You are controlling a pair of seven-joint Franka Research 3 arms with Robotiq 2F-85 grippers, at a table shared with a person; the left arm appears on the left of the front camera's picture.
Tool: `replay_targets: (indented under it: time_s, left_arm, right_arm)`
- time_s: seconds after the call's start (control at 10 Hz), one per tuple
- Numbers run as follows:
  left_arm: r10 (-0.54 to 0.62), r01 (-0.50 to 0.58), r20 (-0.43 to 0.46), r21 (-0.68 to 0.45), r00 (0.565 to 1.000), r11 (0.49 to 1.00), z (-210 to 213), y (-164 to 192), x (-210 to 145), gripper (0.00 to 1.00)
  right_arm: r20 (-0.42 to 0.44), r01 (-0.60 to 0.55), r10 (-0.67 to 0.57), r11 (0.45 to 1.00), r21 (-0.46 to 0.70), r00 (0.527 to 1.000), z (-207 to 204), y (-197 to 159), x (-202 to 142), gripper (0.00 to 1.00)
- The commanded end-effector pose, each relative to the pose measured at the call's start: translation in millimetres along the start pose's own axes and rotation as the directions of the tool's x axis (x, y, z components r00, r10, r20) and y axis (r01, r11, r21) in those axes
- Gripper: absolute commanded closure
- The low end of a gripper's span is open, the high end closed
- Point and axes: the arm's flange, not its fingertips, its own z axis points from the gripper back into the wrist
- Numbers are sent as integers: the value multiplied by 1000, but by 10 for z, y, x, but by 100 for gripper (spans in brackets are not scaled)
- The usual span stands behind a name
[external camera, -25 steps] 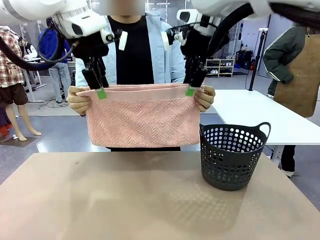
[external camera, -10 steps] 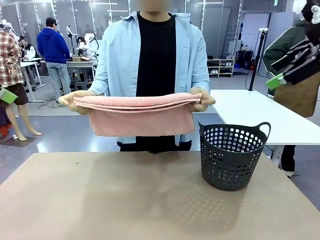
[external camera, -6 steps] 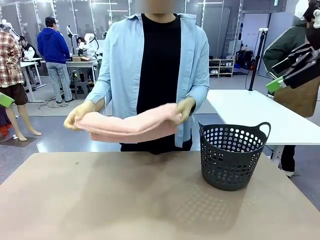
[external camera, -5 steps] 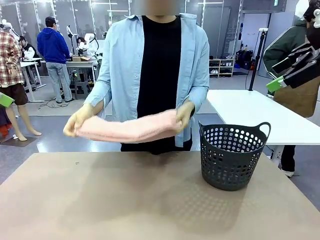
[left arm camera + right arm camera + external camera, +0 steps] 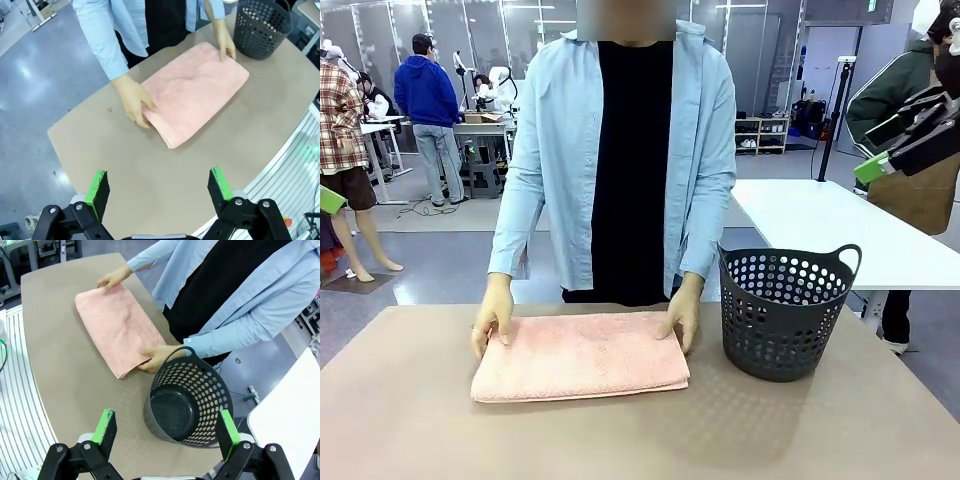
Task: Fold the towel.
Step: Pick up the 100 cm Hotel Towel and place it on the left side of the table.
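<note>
The towel [image 5: 580, 357], salmon pink, lies folded flat on the tan table [image 5: 640, 440]. The person's hands [image 5: 492, 325] rest on its two short ends. My left gripper [image 5: 159, 187] hovers high above the near table edge, open, with the towel [image 5: 195, 92] well ahead of its fingers. A green pad [image 5: 328, 198] of that gripper peeks in at the front view's left edge. My right gripper [image 5: 165, 429] is open too, high above the table, with the towel [image 5: 117, 330] far ahead. In the front view the right gripper [image 5: 867, 150] hangs at the upper right, apart from everything.
A dark grey perforated basket [image 5: 785, 310] stands upright and empty on the table right of the towel, close to the person's hand [image 5: 682, 322]. The same basket [image 5: 187, 400] sits just ahead of my right fingers. A white table [image 5: 840, 235] stands behind on the right.
Both grippers have let go of the towel's top edge and drawn back to the sides. The person took the folded towel and laid it flat on the table.
</note>
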Motion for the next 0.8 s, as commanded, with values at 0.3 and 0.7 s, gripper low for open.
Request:
replay_targets:
  time_s: [0.3,0.7]
  left_arm:
    - [17,-17,-9,10,1000,1000,29,-17,4,0]
    - [17,-17,-9,10,1000,1000,29,-17,4,0]
  right_arm:
    - [-7,5,-5,1000,-6,1000,6,4,12,0]
    - [-7,5,-5,1000,-6,1000,6,4,12,0]
